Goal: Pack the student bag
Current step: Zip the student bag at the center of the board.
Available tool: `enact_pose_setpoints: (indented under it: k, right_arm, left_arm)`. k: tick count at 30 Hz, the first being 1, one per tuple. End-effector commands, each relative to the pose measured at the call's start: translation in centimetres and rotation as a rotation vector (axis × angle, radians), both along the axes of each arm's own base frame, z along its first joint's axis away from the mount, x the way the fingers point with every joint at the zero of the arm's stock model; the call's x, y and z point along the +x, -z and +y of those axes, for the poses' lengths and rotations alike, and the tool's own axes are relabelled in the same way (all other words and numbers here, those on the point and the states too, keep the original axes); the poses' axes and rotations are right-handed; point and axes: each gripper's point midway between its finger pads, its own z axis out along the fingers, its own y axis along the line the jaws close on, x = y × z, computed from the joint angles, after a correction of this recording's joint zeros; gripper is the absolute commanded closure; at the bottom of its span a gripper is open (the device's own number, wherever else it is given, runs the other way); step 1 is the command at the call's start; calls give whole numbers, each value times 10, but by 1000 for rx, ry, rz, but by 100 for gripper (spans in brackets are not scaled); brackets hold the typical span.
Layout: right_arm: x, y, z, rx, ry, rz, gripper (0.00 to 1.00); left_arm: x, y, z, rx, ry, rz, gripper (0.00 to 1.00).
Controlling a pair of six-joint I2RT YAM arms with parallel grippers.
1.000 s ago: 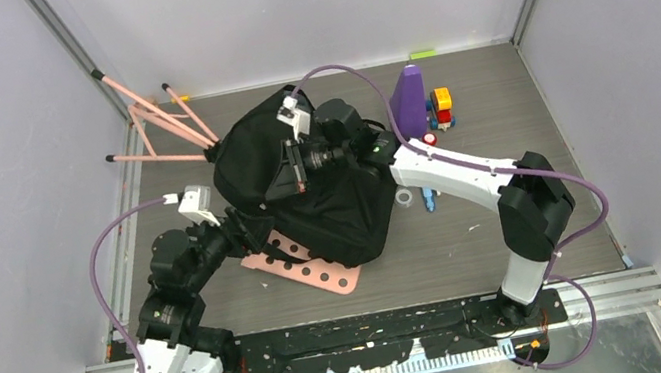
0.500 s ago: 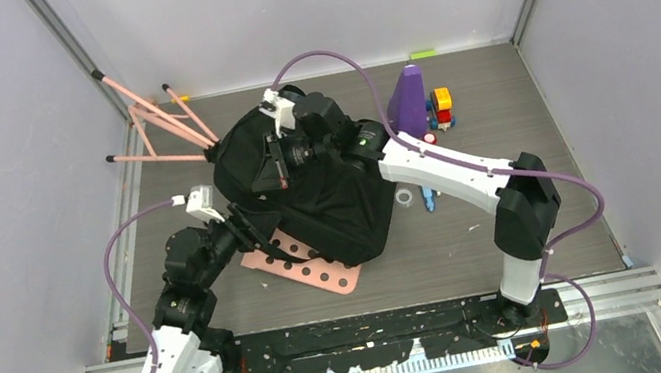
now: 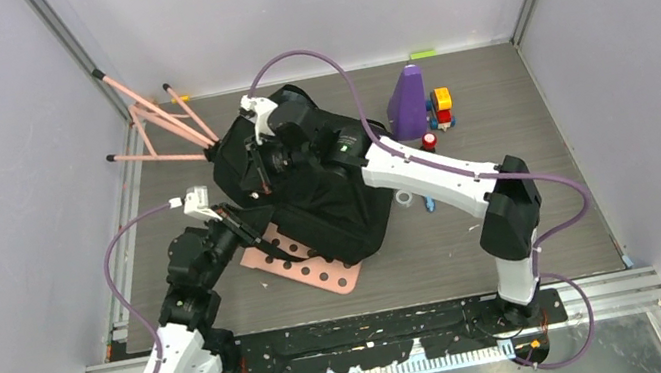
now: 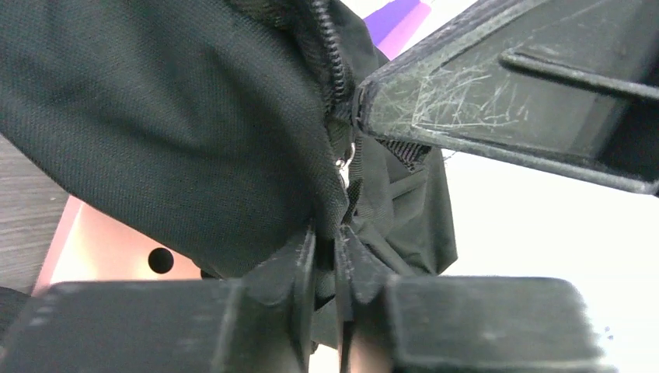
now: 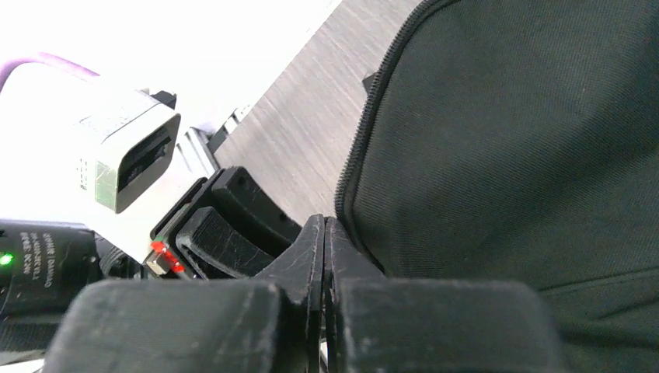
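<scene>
Black student bag (image 3: pixel 332 217) atop pink perforated board (image 3: pixel 320 271), fabric by zipper (image 4: pixel 332 54) clamped in L gripper (image 4: pixel 327 237), R gripper (image 5: pixel 324 227) tips pressed together at zipper edge.

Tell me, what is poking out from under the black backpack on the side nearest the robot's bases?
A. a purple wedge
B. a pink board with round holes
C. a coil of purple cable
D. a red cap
B: the top view shows a pink board dotted with round holes lying flat on the table, partly covered by the backpack.
</scene>
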Motion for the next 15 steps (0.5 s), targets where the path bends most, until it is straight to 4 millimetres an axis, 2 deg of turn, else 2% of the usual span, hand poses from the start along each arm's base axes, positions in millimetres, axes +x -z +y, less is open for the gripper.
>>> enact_pose_setpoints:
  k: [1,2,3,4,5,9,12,13,14,15]
  right_arm:
    - [31,-56,6,78,105,-191,99]
    - [36,-63,5,77,124,-221,99]
    - [40,-60,7,66,130,-230,99]
    - [43,-72,7,76,136,-262,99]
    - [46,-68,10,59,131,-276,99]
    - [63,-85,15,64,170,-349,99]
    - [79,-84,20,37,209,-390,99]
    - [86,-90,18,30,240,-418,99]
    - [95,-78,20,-3,257,-419,99]
    - [103,-83,16,-12,291,-442,99]
  left_arm:
    - [9,-25,2,-26,-27,-106,95]
    - [8,-23,1,-20,-18,-101,100]
    - [6,-18,0,-10,-8,-84,100]
    - [3,-13,-1,-3,4,-67,100]
    - [1,-8,-1,4,11,-48,100]
    - [-12,14,1,37,24,35,100]
    - [-20,22,2,55,34,71,100]
    - [-22,24,3,58,33,77,100]
    - [-24,26,4,62,31,88,100]
    - [-26,27,5,63,28,96,100]
